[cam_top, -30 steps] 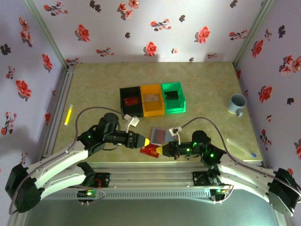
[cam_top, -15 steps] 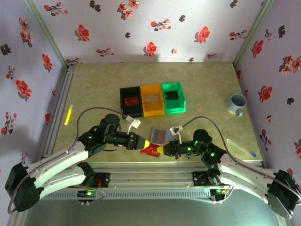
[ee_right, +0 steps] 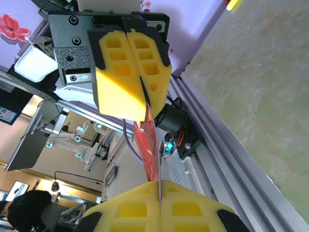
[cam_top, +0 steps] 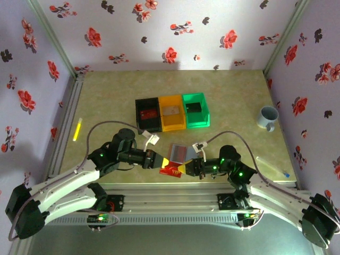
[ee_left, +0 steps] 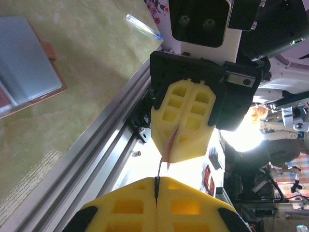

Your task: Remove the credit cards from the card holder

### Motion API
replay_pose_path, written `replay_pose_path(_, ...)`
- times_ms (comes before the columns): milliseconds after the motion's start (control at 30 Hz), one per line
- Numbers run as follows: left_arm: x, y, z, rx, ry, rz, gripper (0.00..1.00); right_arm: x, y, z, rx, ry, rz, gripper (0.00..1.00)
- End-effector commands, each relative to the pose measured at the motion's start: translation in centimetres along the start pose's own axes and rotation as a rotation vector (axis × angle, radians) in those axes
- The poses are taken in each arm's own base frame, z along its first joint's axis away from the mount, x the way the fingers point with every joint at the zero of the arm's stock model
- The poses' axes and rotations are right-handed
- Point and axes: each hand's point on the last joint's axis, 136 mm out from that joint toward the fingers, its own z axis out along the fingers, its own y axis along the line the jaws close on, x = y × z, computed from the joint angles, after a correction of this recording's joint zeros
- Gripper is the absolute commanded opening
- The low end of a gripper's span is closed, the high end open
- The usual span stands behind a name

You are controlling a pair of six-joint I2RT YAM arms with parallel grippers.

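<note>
Top external view, from the left: a slim yellow-green stick (cam_top: 77, 129) lies on the mottled olive tabletop (cam_top: 106, 95) near the left rail. Further in, three small plastic bins stand touching in a row: a black bin (cam_top: 147, 114), an orange bin (cam_top: 172, 112) and a green bin (cam_top: 195, 110).

Nearer the arm bases, the left gripper (cam_top: 164, 161) points rightward with its yellow foam fingers clenched on one end of a thin red credit card (cam_top: 171, 170). The card is off the table, over the near edge. Just beyond it the card holder (cam_top: 182, 153), a small flat bifold, pale grey-blue inside with a brown rim, lies open on the table between the two arms and nearer than the bins. The right gripper (cam_top: 180, 169) faces leftward and is clamped on the card's other end, so both claws pinch the same card.

Left wrist view shows the left gripper (ee_left: 156, 181) pressed tight on the card (ee_left: 163, 162), seen edge-on, with the right gripper (ee_left: 173, 147) opposite; the card holder (ee_left: 24, 72) is at upper left.

Right wrist view shows the right gripper (ee_right: 159, 183) closed on the card (ee_right: 150, 154), which runs up to the left gripper (ee_right: 143, 110).

Far right, a grey-blue ceramic mug (cam_top: 267, 117) stands near the wall, and a clear thin pen (cam_top: 271, 165) lies nearer.
</note>
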Motion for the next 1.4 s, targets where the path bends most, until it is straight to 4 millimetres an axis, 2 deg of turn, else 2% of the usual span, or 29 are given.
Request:
replay_pose_path(0, 0.2, -1.1, -0.2, 0.043, 0.006, 0.035, 0.0, -1.4, 0.9, -0.4, 0.0, -0.039, -0.056, 0.0)
replay_pose_path(67, 0.2, -1.0, -0.3, 0.033, -0.005, 0.04, 0.0, -1.5, 0.8, -0.6, 0.011, -0.048, -0.058, 0.0)
replay_pose_path(333, -0.3, 0.2, -1.2, -0.05, -0.083, 0.047, 0.0, -2.0, 0.3, -1.6, 0.054, -0.102, -0.06, 0.43)
replay_pose_path(433, -0.6, 0.5, -1.4, -0.063, -0.117, 0.042, 0.0, -1.9, 0.2, -1.7, 0.052, -0.113, -0.057, 0.54)
replay_pose_path(533, -1.1, 0.5, -1.7, -0.06, -0.159, 0.036, 0.0, -1.9, 0.4, -1.6, 0.029, -0.123, -0.057, 0.59)
replay_pose_path(833, -2.6, 0.1, -2.4, -0.033, -0.277, 0.029, 0.0, -2.0, -0.1, -1.3, 0.008, -0.133, -0.052, 0.6)
replay_pose_path(1100, -2.8, 0.0, -2.1, 0.004, -0.304, 0.015, 0.0, -2.4, 0.9, -0.8, -0.043, -0.137, -0.076, 0.52)
replay_pose_path(1367, -2.9, -0.2, -2.1, 0.02, -0.312, 0.014, 0.0, -2.1, 0.4, 0.0, -0.03, -0.114, -0.077, 0.46)
